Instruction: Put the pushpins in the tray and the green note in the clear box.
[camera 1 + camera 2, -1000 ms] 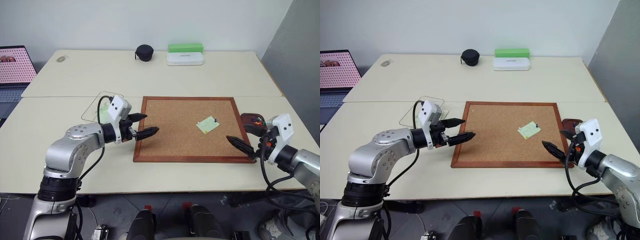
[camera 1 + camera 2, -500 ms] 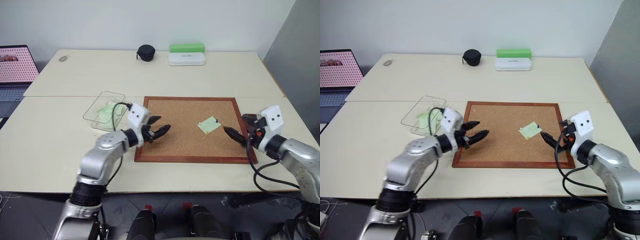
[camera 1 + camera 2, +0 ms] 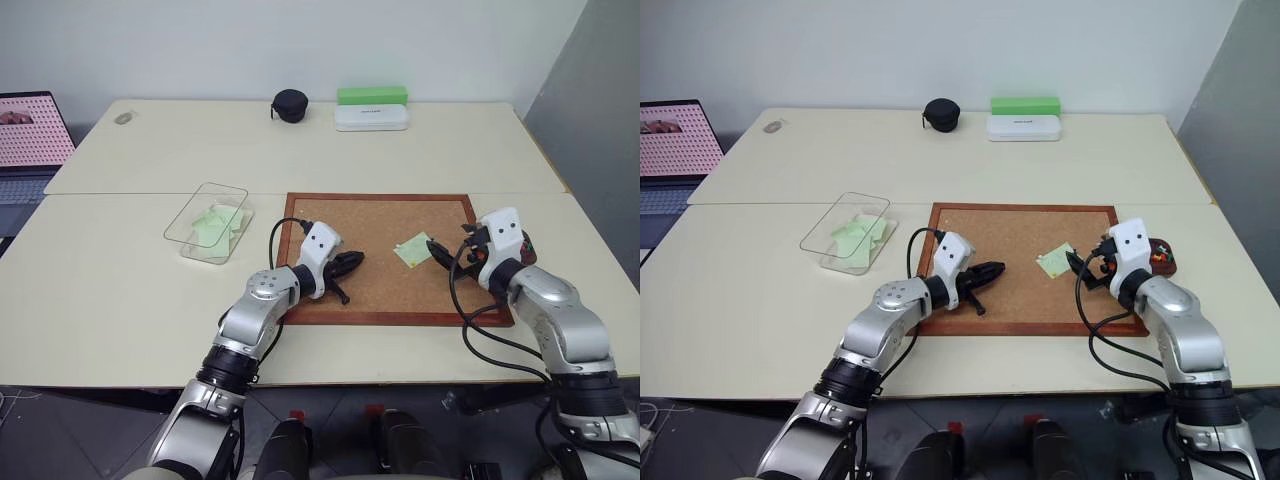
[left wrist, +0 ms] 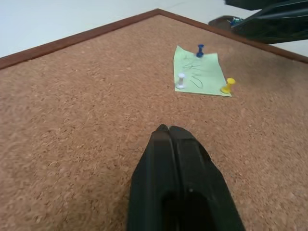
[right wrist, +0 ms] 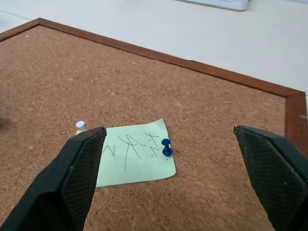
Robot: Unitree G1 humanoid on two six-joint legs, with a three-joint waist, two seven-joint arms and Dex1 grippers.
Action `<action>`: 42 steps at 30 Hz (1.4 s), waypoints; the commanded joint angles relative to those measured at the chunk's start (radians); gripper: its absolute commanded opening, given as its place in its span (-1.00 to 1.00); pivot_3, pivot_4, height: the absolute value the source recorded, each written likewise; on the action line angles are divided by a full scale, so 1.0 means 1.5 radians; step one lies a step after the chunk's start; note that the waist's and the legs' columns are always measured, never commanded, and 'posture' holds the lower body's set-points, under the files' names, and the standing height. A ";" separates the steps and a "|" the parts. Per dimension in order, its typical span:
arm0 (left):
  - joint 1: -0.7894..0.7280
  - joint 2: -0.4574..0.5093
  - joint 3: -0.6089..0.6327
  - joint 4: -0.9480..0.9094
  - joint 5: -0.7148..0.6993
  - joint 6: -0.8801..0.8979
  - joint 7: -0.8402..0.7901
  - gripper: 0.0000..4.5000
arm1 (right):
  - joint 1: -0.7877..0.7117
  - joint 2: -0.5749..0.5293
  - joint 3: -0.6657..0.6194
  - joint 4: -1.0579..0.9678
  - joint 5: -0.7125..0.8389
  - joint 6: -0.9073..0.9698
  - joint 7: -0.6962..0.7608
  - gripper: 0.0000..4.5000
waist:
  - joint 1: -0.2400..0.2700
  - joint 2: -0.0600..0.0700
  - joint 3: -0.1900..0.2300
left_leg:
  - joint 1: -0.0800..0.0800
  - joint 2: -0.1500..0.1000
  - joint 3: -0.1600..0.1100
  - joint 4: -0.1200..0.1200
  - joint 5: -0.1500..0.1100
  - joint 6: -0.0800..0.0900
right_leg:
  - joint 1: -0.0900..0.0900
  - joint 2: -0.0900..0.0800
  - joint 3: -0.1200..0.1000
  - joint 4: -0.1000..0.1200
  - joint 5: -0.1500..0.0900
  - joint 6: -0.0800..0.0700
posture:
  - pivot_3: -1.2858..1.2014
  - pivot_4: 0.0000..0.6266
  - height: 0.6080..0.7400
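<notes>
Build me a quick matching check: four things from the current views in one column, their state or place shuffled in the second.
Things:
1. left gripper
2. right gripper
3. green note
4. blue pushpin

States or places:
A. stuck at the note's edge
B. fingers spread wide
C. pinned on the corkboard
D. fingers pressed together, holding nothing

Pairs: 1-D, 2-B, 3-C, 4-A
</notes>
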 commanded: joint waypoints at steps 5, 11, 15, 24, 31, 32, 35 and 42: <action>-0.012 -0.020 -0.029 0.052 0.030 0.011 -0.021 -0.97 | -0.070 0.036 0.011 0.128 -0.046 -0.086 -0.001 1.00 | -0.001 0.000 0.000 | 0.001 0.000 0.000 0.000 0.000 0.000 | 0.000 0.000 0.000 0.001 0.000 0.000 | 0.03 -0.52 1.00; -0.007 -0.022 -0.036 0.060 0.044 0.041 -0.027 -0.97 | -0.108 0.050 0.013 0.231 -0.065 -0.136 0.007 1.00 | -0.001 0.001 -0.001 | 0.001 -0.001 0.000 0.000 0.000 0.000 | 0.000 0.000 0.000 0.002 0.000 0.000 | 0.03 -0.52 1.00; -0.011 -0.018 -0.031 0.055 0.041 0.051 -0.034 -1.00 | -0.118 0.057 0.006 0.267 -0.067 -0.156 0.011 0.84 | -0.001 0.001 -0.001 | 0.001 -0.001 0.000 0.001 0.000 0.000 | 0.000 -0.001 0.000 0.003 0.000 0.000 | 0.03 -0.52 1.00; -0.013 -0.019 -0.018 0.042 0.031 0.069 -0.041 -1.00 | -0.115 0.056 -0.003 0.274 -0.061 -0.169 0.022 0.05 | -0.001 0.002 -0.001 | 0.002 0.000 0.000 0.001 0.000 0.000 | 0.000 -0.001 0.000 0.003 0.000 0.000 | 0.03 -0.52 1.00; -0.019 -0.016 -0.015 0.055 0.041 0.064 -0.039 -1.00 | -0.112 0.055 0.000 0.271 -0.065 -0.173 0.030 -0.59 | -0.001 0.002 -0.001 | 0.002 0.000 0.000 0.001 0.000 0.000 | 0.000 0.000 0.000 0.003 0.000 0.000 | 0.03 -0.52 1.00; -0.018 -0.014 -0.015 0.053 0.043 0.064 -0.039 -1.00 | -0.111 0.056 0.000 0.269 -0.066 -0.174 0.029 -0.70 | -0.001 0.002 -0.001 | 0.002 0.000 0.000 0.001 0.000 0.000 | 0.000 0.000 0.000 0.003 0.000 0.000 | 0.03 -0.52 1.00; -0.016 -0.010 -0.018 0.047 0.045 0.065 -0.041 -1.00 | -0.111 0.060 0.002 0.261 -0.063 -0.173 0.037 -0.95 | -0.001 0.002 -0.001 | 0.002 -0.001 0.000 0.001 0.000 0.000 | 0.000 0.000 0.000 0.003 0.000 0.000 | 0.03 -0.52 1.00; -0.013 -0.013 -0.016 0.038 0.042 0.078 -0.039 -1.00 | -0.094 0.059 0.009 0.233 -0.060 -0.179 0.060 -0.99 | -0.001 0.002 -0.001 | 0.002 0.000 0.000 0.001 0.000 0.000 | 0.000 0.000 0.000 0.003 0.000 0.000 | 0.03 -0.52 1.00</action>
